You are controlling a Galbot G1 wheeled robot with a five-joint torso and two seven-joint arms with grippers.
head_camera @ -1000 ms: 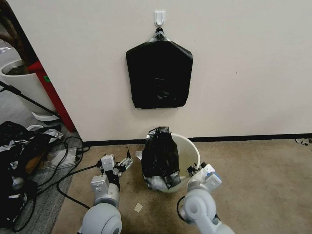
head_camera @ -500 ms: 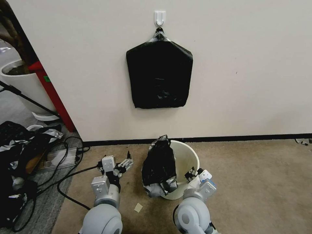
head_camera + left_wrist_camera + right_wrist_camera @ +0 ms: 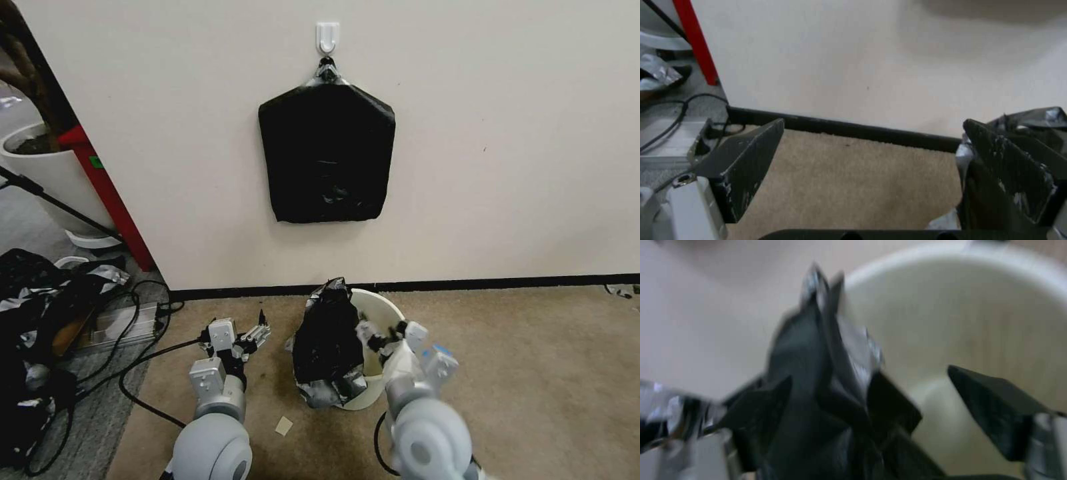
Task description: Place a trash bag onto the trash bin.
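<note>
no readable writing | trash bag (image 3: 328, 340): glossy black, crumpled, silvery wrinkles, draped over left rim of trash bin (image 3: 387, 313), partly inside | bin cream-white, on carpet by wall | right gripper (image 3: 380, 335) over bin mouth, fingers apart beside bag | left gripper (image 3: 257, 333) fingers apart, left of bin

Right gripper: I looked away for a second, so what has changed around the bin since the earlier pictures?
The right gripper has swung from the bin's near right rim up and over the opening of the trash bin, toward the trash bag, its jaws open. The bag is still draped over the bin's left rim. The left gripper stays open on the carpet side; the pack of bags hangs unchanged.
</note>
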